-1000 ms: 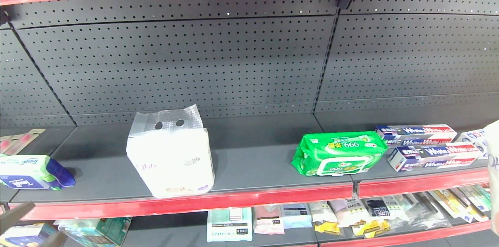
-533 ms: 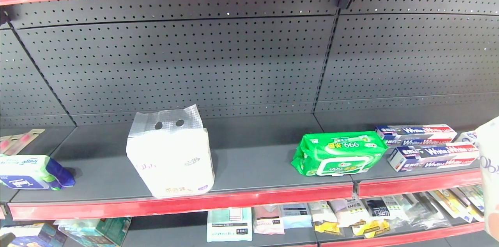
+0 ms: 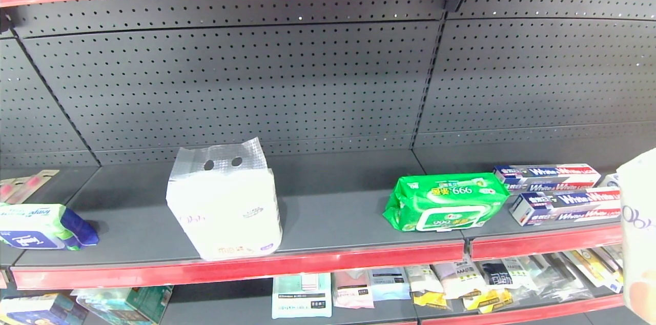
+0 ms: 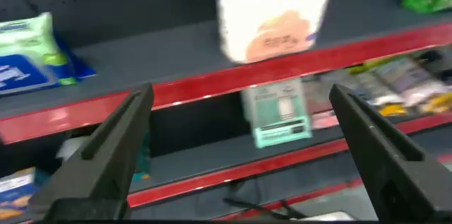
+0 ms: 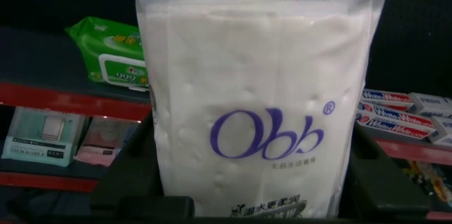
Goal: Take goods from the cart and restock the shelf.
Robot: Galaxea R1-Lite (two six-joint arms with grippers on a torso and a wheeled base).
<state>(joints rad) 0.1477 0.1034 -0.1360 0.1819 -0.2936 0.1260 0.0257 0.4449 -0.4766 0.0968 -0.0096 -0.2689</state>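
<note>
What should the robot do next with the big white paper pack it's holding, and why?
Probably carry the white plastic-wrapped paper pack, clamped in the right gripper, leftward over the grey shelf. It hangs before the blue-and-white toothpaste boxes, while bare shelf lies between the standing white handled pack and the green wipes pack.

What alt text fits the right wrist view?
A white pack of paper rolls sits clamped in the right gripper, close to the camera. Behind it, a green wipes pack and toothpaste boxes lie on the shelf.
</note>
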